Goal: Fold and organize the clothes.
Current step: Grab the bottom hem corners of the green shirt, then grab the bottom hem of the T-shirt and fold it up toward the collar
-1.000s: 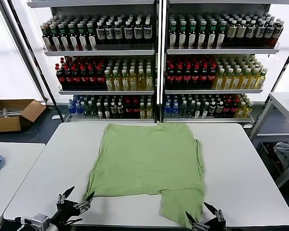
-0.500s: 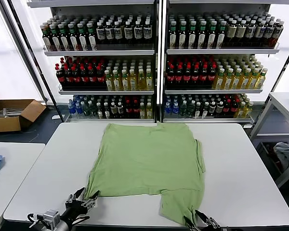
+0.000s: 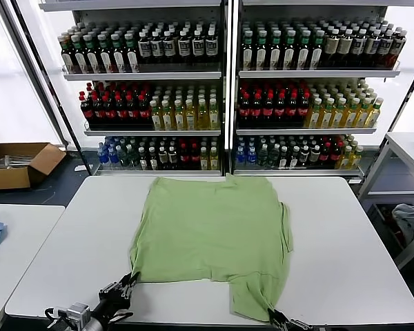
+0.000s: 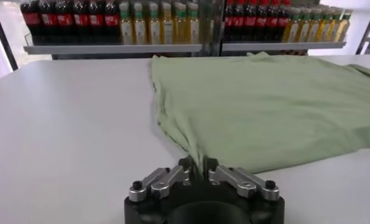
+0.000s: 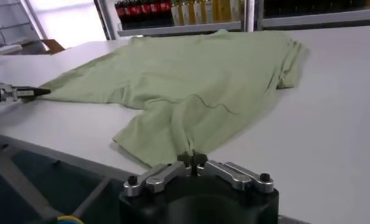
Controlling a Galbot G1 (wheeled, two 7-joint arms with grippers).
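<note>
Light green soft-fabric shirt (image 3: 214, 238), near worktop (image 3: 345, 262) edge: left tool (image 4: 197, 165) clamped on a hem corner and right tool (image 5: 191, 159) on a sleeve (thin pinches; fabric may slip out on lifting).

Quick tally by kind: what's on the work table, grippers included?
Light green shirt: 1
Grippers: 2, the left gripper and the right gripper, each shut on a near edge of the shirt
Total: 3, all at the white table

Black hand (image 4: 197, 165), silver screw-studded fingers (image 4: 164, 180)
</note>
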